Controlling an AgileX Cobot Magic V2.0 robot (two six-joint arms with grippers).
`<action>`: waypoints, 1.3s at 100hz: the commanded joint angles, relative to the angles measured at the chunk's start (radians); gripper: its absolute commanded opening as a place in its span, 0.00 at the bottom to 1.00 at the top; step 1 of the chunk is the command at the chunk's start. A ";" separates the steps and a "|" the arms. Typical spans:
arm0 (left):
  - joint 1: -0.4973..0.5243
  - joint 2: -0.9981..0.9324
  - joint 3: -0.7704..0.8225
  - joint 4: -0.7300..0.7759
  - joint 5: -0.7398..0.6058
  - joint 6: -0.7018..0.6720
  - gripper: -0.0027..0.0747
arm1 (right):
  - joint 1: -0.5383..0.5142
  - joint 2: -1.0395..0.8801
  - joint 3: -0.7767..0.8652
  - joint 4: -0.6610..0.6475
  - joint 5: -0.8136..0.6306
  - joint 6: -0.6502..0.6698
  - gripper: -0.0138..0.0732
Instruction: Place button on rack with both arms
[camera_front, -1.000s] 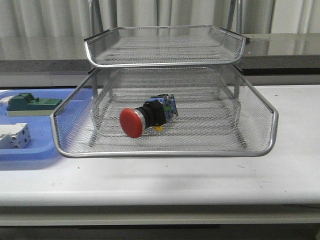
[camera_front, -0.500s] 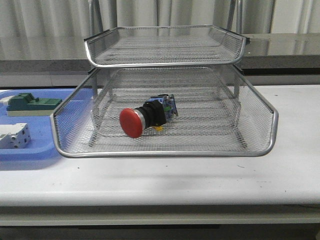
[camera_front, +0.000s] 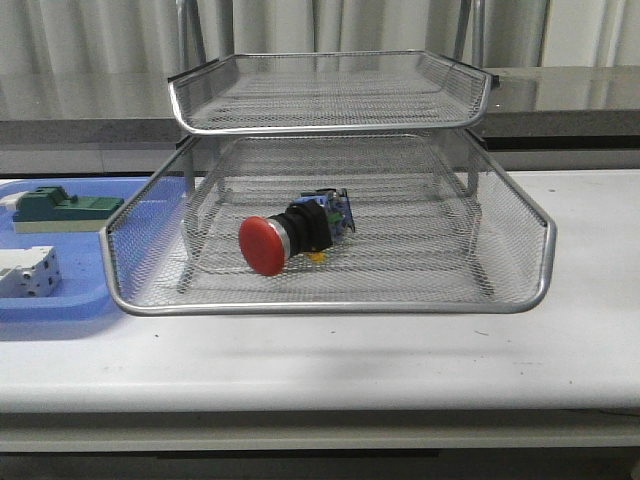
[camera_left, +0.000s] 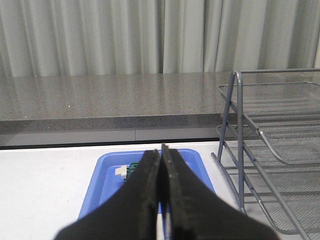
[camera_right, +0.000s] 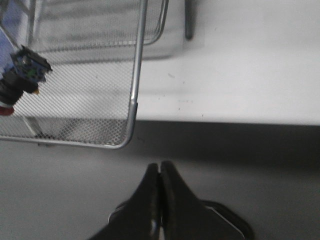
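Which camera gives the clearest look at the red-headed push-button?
The front view: the red mushroom-head push-button lies whole on its side in the silver wire-mesh rack's lower tray. The right wrist view catches it cropped at the frame edge; the left wrist view misses it.

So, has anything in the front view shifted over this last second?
Nothing visibly changed. The button lies on its side in the lower tier of the rack, red head toward the camera, exactly as before. The blue tray with the green block and white terminal block is unmoved, and neither arm enters the front view.
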 joint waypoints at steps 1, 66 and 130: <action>0.004 0.010 -0.028 -0.018 -0.082 -0.007 0.01 | 0.032 0.090 -0.025 0.044 -0.044 -0.044 0.08; 0.004 0.010 -0.028 -0.018 -0.082 -0.007 0.01 | 0.453 0.451 -0.025 0.048 -0.288 -0.048 0.08; 0.004 0.010 -0.028 -0.018 -0.082 -0.007 0.01 | 0.569 0.616 -0.026 0.041 -0.623 -0.048 0.09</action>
